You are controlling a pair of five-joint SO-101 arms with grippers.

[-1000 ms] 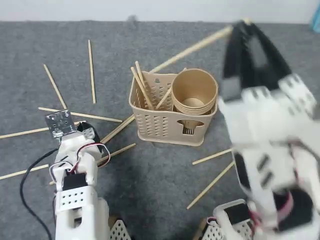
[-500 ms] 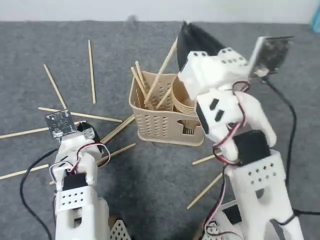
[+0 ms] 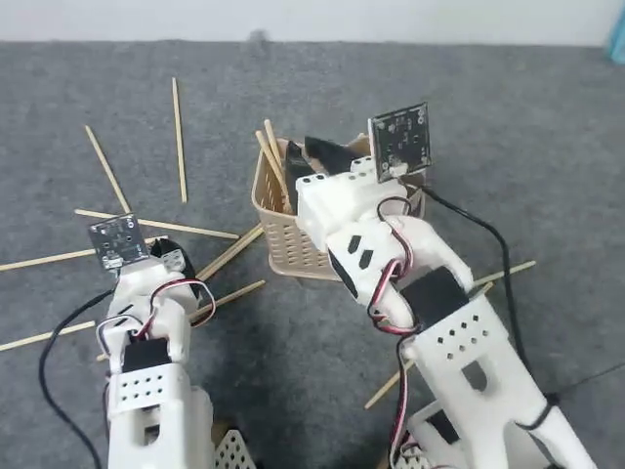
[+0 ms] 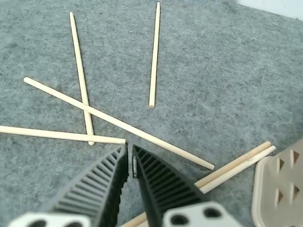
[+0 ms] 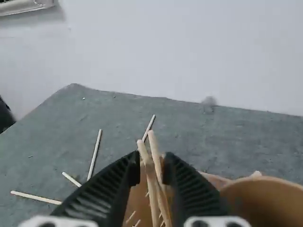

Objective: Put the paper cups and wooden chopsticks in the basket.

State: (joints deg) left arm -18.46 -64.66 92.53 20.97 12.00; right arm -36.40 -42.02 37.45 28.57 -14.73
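Note:
The beige slotted basket [image 3: 285, 233] stands mid-table with two chopsticks [image 3: 272, 156] leaning in its left corner. My right gripper [image 3: 311, 158] hangs over the basket's mouth, open. In the right wrist view those chopsticks [image 5: 152, 165] stand in the gap between its fingers. The stacked paper cups [image 5: 265, 201] sit in the basket beside it, mostly hidden under the arm in the high view. My left gripper [image 4: 129, 150] is shut and empty, low over loose chopsticks [image 4: 118, 124] left of the basket [image 4: 279, 189].
Loose chopsticks lie around the grey mat: several on the left [image 3: 179, 137], a pair against the basket's left foot [image 3: 230, 251] and two on the right [image 3: 508, 271]. The right arm's body covers the basket's right half.
The right arm swung in from the right with a chopstick, lowered it into the basket and now has its fingers apart. The left arm has not moved.

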